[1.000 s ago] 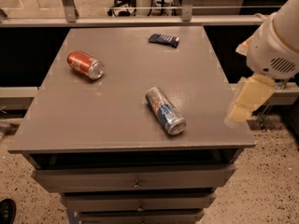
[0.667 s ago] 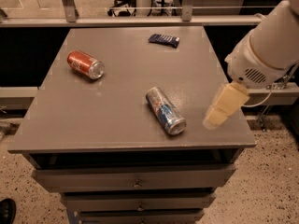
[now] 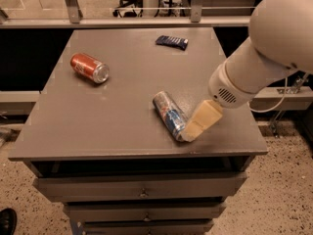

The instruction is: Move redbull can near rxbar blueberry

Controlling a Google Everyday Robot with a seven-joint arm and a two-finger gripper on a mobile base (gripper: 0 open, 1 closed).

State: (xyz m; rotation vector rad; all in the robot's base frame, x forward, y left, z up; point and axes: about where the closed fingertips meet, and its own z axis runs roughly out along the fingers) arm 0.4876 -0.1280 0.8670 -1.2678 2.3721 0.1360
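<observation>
I see a grey bench [image 3: 98, 131] with drawers [image 3: 142, 187] stacked under its top, standing on a speckled floor [image 3: 283, 199]. Behind it runs a pale rail [image 3: 122, 22] with metal posts [image 3: 71, 3] rising from it. My tool [image 3: 191, 130] hangs low over the bench's front right part.

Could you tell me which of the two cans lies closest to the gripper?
The silver and blue redbull can, with the gripper at its front end; the red-orange can lies well apart, across the table.
</observation>
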